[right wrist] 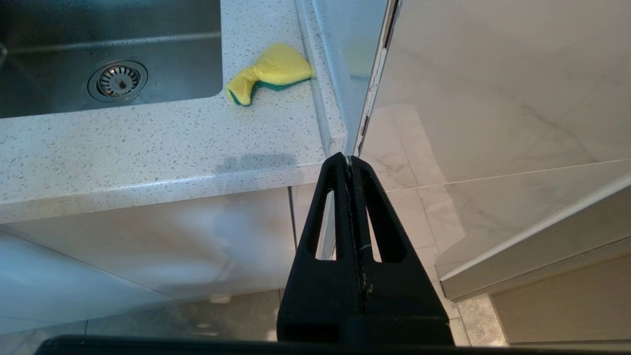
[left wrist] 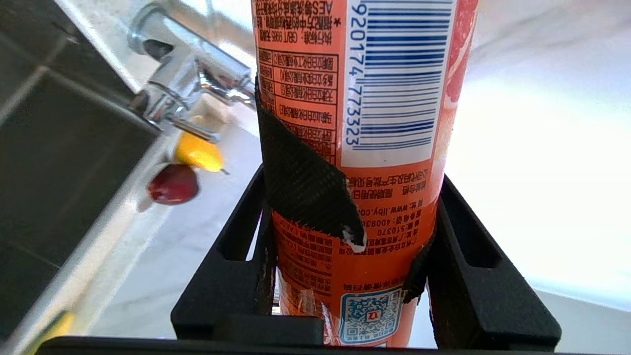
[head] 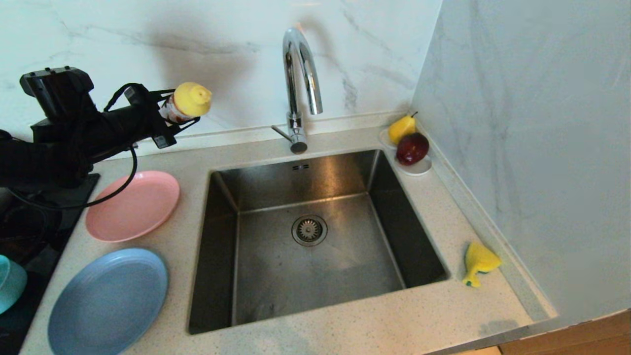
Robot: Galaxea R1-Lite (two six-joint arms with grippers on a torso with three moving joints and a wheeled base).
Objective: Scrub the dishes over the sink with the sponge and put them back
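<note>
My left gripper (head: 165, 121) hangs above the counter's back left, behind the pink plate (head: 133, 204). It is shut on an orange bottle (left wrist: 379, 148) with a yellow cap (head: 192, 98), held tipped towards the tap (head: 298, 74). The light-blue plate (head: 108, 301) lies in front of the pink one. The teal bowl (head: 10, 281) shows at the left edge. The sponge (head: 479, 261) lies crumpled on the counter right of the sink (head: 276, 276). My right gripper (right wrist: 349, 158) is shut and empty, parked below the counter's front right corner, well short of the sponge (right wrist: 271, 71).
A white saucer (head: 419, 170) with a yellow pear (head: 402, 128) and a red apple (head: 412, 148) stands at the sink's back right corner. A marble wall (head: 517, 148) closes the right side. A black hob (head: 29, 246) lies under the left arm.
</note>
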